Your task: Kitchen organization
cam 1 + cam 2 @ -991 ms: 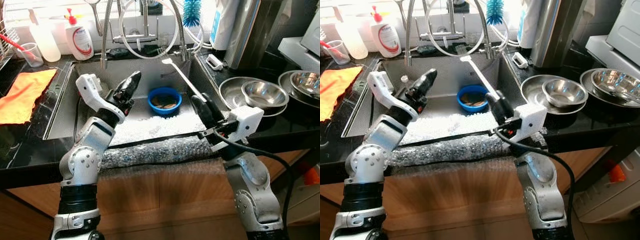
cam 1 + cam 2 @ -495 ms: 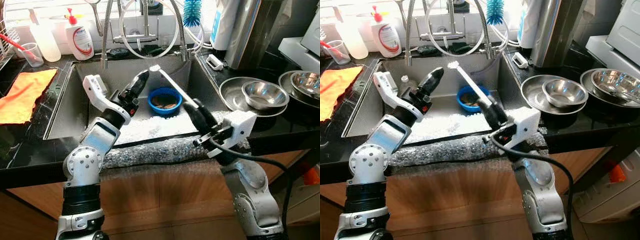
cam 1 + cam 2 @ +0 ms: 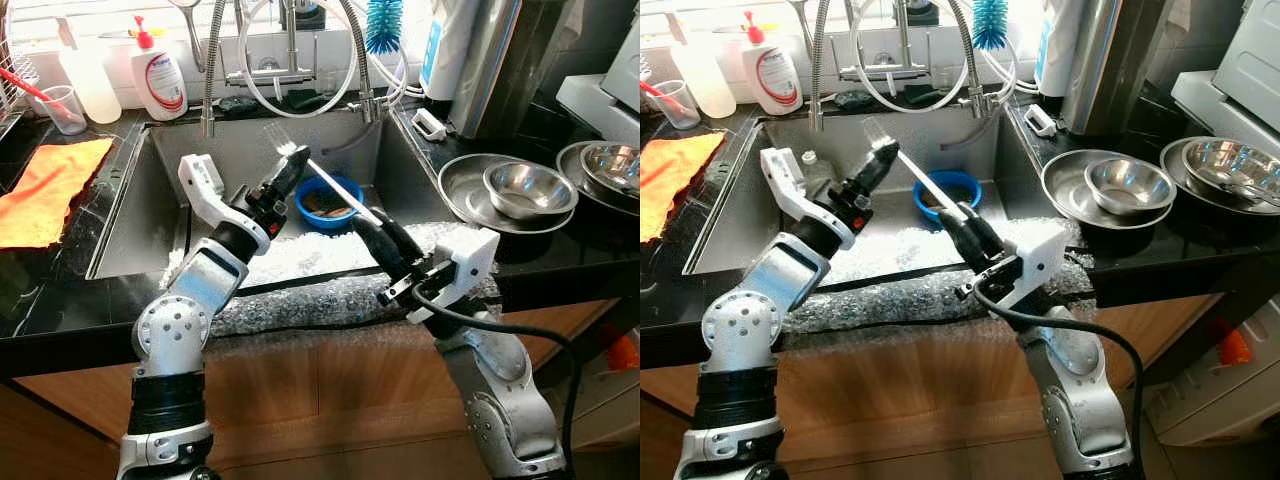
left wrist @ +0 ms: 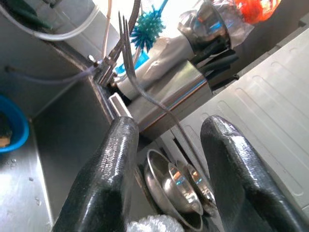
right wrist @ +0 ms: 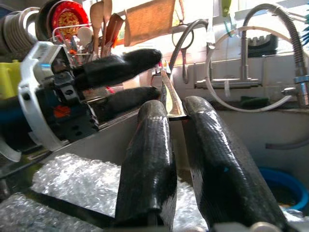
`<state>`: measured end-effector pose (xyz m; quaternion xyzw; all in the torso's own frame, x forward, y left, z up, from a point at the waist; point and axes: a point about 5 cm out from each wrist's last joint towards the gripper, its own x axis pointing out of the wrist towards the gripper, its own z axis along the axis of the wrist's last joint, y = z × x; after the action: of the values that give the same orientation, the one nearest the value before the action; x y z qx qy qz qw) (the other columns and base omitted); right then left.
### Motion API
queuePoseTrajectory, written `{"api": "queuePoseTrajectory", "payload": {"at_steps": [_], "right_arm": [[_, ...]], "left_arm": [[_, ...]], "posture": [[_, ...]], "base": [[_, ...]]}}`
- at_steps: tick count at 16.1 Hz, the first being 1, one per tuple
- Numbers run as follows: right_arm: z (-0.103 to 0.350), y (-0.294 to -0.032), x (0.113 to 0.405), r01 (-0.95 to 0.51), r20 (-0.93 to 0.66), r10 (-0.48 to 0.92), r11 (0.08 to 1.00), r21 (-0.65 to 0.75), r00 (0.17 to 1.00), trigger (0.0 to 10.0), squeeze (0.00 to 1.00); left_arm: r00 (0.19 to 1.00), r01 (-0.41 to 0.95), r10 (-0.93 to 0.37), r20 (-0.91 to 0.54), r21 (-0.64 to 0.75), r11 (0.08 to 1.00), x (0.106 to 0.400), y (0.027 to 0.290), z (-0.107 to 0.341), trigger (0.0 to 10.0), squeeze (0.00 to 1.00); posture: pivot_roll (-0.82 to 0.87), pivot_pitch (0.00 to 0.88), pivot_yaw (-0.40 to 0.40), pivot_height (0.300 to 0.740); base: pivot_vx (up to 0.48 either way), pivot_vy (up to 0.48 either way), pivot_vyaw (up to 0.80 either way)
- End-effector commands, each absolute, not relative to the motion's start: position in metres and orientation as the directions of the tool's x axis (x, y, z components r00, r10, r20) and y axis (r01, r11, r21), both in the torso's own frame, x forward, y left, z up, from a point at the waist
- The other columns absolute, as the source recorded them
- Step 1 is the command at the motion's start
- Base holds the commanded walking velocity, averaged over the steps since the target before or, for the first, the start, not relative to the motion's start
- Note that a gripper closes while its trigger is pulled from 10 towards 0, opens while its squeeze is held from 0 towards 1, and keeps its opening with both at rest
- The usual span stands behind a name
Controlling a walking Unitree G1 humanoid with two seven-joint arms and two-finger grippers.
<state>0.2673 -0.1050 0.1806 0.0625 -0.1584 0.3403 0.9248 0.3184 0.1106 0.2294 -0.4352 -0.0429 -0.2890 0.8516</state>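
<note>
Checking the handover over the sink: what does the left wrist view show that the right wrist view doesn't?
Left wrist view: the fork's tines, with its shaft between the open left gripper's fingers, and steel bowls beyond. Right wrist view: the right gripper clamped on the fork's handle, bubble wrap below, a utensil rack behind. Both: the fork and the blue bowl.

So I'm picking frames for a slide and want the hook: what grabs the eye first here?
The fork held slanted over the sink by the right tool, its prongs up by the open left tool, which straddles it. Behind it sits a blue bowl on the sink floor, and a stack of shiny steel bowls on the counter to the right.
</note>
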Motion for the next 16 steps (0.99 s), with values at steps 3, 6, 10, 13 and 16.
{"api": "queuePoseTrajectory", "payload": {"at_steps": [3, 6, 10, 13, 16], "right_arm": [[0.1846, -0.0988, 0.2607, -0.694, 0.347, 0.649, 0.72, 0.006, 0.677, 10.0, 0.0], [0.1832, -0.095, 0.2572, -0.727, 0.336, 0.681, 0.687, 0.012, 0.65, 10.0, 0.0], [0.1823, -0.0939, 0.2553, -0.738, 0.327, 0.694, 0.675, 0.015, 0.641, 10.0, 0.0], [0.1819, -0.0944, 0.255, -0.738, 0.321, 0.696, 0.674, 0.015, 0.642, 10.0, 0.0], [0.1809, -0.0944, 0.2557, -0.734, 0.315, 0.693, 0.68, 0.015, 0.648, 10.0, 0.0]], "left_arm": [[0.818, 0.543, -0.471, 0.33, -0.713, 0.444, 0.3149, 0.1083, 0.2325, 10.0, 0.0], [0.815, 0.545, -0.476, 0.33, -0.714, 0.439, 0.315, 0.1073, 0.2326, 10.0, 0.0], [0.825, 0.532, -0.46, 0.329, -0.727, 0.434, 0.3162, 0.1074, 0.2322, 6.0, 0.0], [0.838, 0.513, -0.441, 0.321, -0.737, 0.44, 0.3183, 0.1105, 0.231, 0.0, 0.0], [0.844, 0.503, -0.434, 0.316, -0.747, 0.435, 0.3183, 0.1127, 0.23, 0.0, 0.0]], "posture": [[-0.04, 0.027, 0.022, 0.74], [-0.04, 0.028, 0.022, 0.74], [-0.04, 0.028, 0.022, 0.74], [-0.04, 0.028, 0.022, 0.74], [-0.04, 0.029, 0.021, 0.74]], "base": [[0.0, 0.0, 0.0], [0.0, 0.0, 0.0], [0.0, 0.0, 0.0], [0.0, 0.0, 0.0], [0.0, 0.0, 0.0]]}}
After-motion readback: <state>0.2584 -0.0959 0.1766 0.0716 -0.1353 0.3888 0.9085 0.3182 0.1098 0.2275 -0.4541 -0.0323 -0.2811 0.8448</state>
